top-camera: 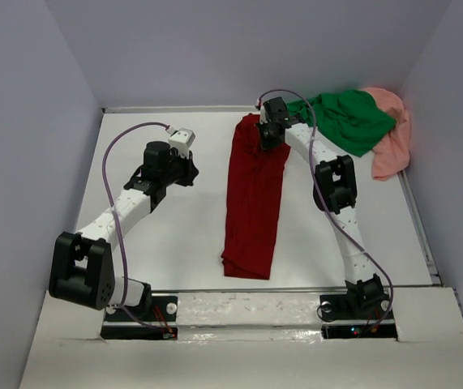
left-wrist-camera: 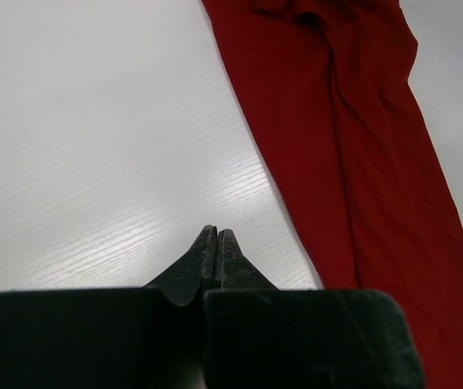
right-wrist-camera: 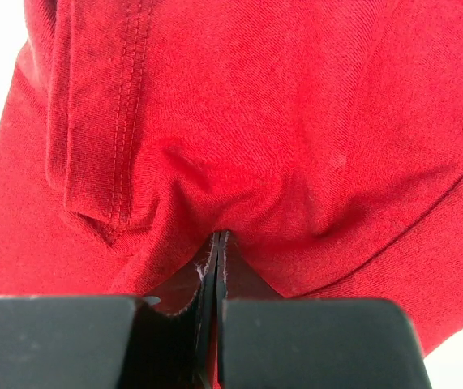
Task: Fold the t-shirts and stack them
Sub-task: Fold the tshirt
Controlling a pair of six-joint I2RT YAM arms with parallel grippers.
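The dark red t-shirt (top-camera: 253, 198) lies folded into a long narrow strip down the middle of the table, also in the left wrist view (left-wrist-camera: 353, 138). My right gripper (top-camera: 268, 136) is shut on the dark red t-shirt (right-wrist-camera: 239, 121) at its far end, the cloth puckered at the fingertips. My left gripper (top-camera: 184, 168) is shut and empty over bare table (left-wrist-camera: 216, 233), left of the strip. The bright green t-shirt (top-camera: 346, 120) lies crumpled at the far right, partly over the salmon pink t-shirt (top-camera: 392, 139).
The white table (top-camera: 166, 235) is walled by grey panels at the back and sides. A raised rail runs along its right edge (top-camera: 419, 219). The arm bases stand at the near edge.
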